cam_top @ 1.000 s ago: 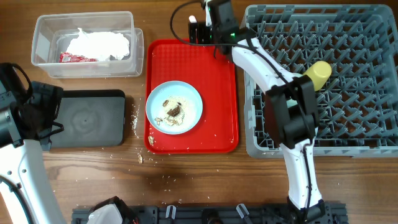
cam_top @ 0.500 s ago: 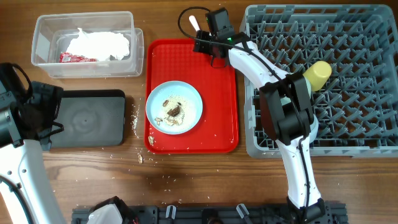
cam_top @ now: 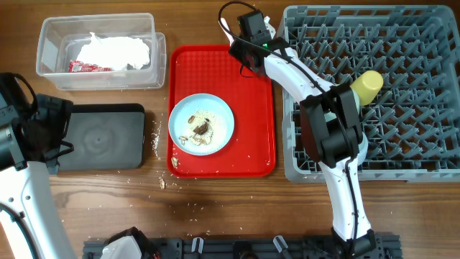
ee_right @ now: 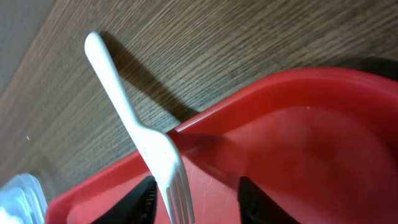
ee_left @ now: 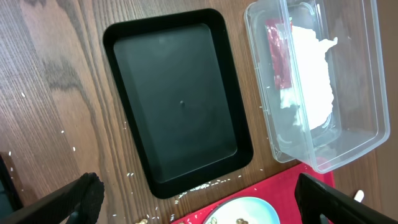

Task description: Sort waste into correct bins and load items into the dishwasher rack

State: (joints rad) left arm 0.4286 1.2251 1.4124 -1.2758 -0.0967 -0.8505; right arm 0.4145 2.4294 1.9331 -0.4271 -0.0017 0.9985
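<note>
Left hand (ee_left: pixel 198 188) fingers spread wide; right hand (ee_right: pixel 196 194) parted.

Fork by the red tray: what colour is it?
The fork is white; right wrist view shows it best.

A wood-grain table (cam_top: pixel 215 208) carries four containers, seen from above. At 10 o'clock sits a clear tub (cam_top: pixel 47 50); just below it, at 9 o'clock, a shallow black tray (cam_top: pixel 100 137) lies flat on the wood. A large red tray (cam_top: pixel 251 129) holds the centre, its upper left corner just beside the tub. The grey dishwasher rack (cam_top: pixel 431 86) fills the table from 1 to 4 o'clock, its left wall close beside the red tray. Pale crumbs (cam_top: pixel 162 183) are scattered on the bare wood between the black tray and the red tray, trailing off toward 7 o'clock.
</note>
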